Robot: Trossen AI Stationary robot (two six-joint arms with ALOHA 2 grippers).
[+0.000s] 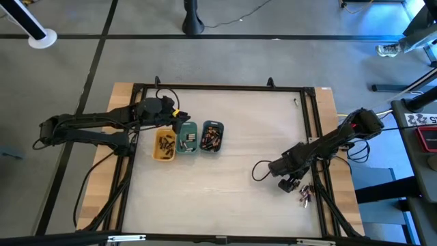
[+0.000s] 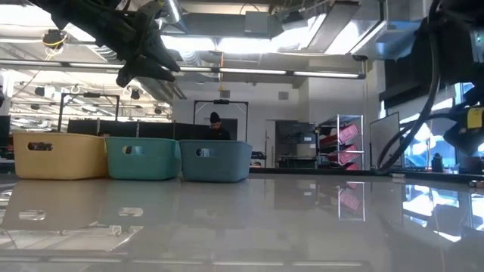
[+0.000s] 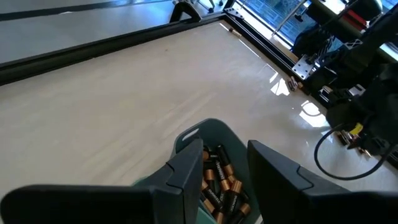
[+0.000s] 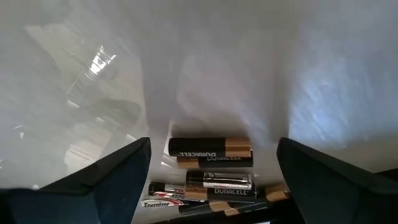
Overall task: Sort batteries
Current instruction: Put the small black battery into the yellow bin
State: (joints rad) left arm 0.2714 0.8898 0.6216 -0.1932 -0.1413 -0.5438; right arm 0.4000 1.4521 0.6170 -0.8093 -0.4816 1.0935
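Right wrist view | cylindrical batteries | glossy table | fingers spread

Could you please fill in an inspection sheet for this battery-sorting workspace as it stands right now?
Surface: pale table, mostly bare.
Job's things: batteries in the yellow tray, green tray and grey-blue tray; loose batteries under the right gripper.
Clutter: nothing seen.
Grippers: left gripper above the green tray, jaws apart, nothing seen between them; right gripper open over the loose batteries.
Cables: cable loop beside the right arm.
Surroundings: person beyond the table.
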